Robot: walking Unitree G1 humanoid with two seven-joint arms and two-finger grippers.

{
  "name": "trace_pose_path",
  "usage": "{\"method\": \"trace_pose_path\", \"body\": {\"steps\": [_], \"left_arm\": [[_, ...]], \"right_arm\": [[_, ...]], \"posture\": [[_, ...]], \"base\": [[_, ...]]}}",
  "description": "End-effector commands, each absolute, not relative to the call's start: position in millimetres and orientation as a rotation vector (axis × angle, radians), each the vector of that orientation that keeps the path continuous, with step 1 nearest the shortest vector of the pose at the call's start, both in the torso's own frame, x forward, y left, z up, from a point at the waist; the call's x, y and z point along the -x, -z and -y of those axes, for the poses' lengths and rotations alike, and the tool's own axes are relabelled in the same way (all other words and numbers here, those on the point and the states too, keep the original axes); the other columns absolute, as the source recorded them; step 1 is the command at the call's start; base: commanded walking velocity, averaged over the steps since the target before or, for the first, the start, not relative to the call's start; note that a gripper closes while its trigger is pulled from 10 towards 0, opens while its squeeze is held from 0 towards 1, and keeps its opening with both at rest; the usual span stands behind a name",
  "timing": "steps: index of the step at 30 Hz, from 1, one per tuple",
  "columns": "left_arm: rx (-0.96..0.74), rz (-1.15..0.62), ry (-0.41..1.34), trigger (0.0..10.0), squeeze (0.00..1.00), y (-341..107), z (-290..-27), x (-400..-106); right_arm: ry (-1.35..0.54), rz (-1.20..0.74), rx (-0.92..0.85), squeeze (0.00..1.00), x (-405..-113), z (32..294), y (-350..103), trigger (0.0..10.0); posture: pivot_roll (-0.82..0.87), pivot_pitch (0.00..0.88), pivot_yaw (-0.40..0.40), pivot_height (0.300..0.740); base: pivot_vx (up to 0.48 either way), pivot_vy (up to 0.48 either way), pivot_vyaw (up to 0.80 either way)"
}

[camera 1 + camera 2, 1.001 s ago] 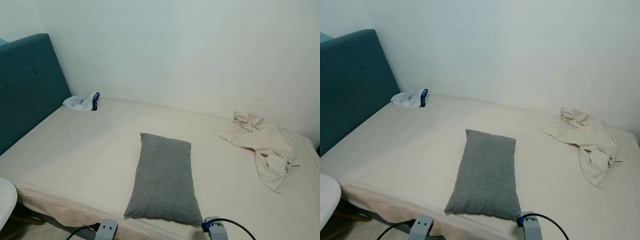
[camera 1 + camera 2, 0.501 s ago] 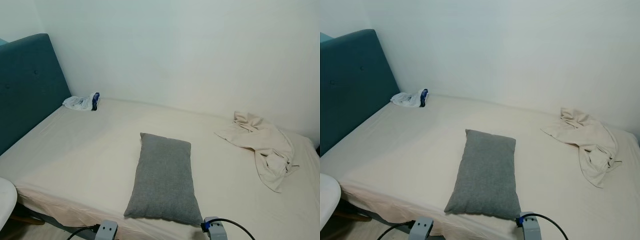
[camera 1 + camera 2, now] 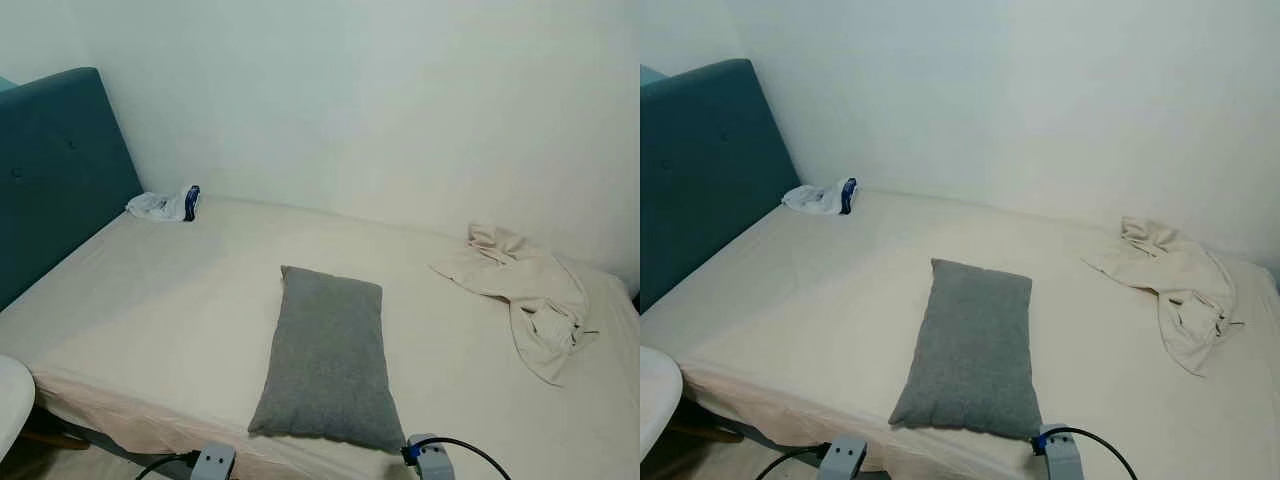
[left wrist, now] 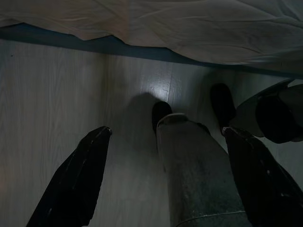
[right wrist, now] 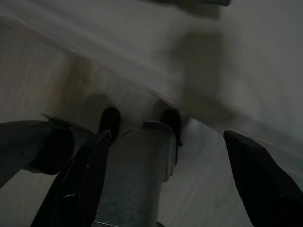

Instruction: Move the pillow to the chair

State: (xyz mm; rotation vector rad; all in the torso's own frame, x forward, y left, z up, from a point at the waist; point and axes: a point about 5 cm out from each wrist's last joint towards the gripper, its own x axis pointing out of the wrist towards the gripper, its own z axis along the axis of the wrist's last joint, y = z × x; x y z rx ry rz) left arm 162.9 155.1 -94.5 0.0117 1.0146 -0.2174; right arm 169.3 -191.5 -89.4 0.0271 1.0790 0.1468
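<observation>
A grey pillow (image 3: 326,358), oblong and nubby like felted wool, lies flat at the lower centre of the frame on the bed (image 3: 180,290), its near end close to the bed's front edge. The bed's cream sheet is smooth with faint creases. A teal padded headboard (image 3: 55,170) with button tufts rises at the upper left. At the right, a crumpled beige cloth (image 3: 525,295) lies in soft folds; at the upper left a small white and blue bundle (image 3: 165,205) is too small to identify. A white rounded edge (image 3: 10,405), cut off at the lower left, may be the chair.

In the dim wrist views, the left end effector (image 4: 165,177) and the right end effector (image 5: 165,182) hang over pale wood floor (image 4: 47,94), each with its black fingers spread wide, holding nothing.
</observation>
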Motion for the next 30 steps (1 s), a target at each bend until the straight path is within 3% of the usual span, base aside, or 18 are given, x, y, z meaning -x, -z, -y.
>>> {"method": "trace_pose_path", "body": {"steps": [1,8,30], "left_arm": [[-0.019,-1.023,0.236,10.0,0.0,94,-152,-165],[-0.058,-1.039,0.266,10.0,0.0,95,-156,-162],[-0.037,-1.066,0.251,10.0,0.0,99,-155,-151]], "right_arm": [[-0.155,-1.08,-0.017,0.0,-170,190,89,10.0],[-0.12,-1.082,-0.084,0.0,-164,186,92,10.0],[-0.14,-1.088,-0.065,0.0,-164,185,92,10.0]], "posture": [[-0.09,0.0,0.02,0.74],[-0.09,0.0,0.05,0.74],[-0.07,0.0,0.038,0.74]], "base": [[0.0,0.0,0.0],[0.0,0.0,0.0],[0.0,0.0,0.0]]}}
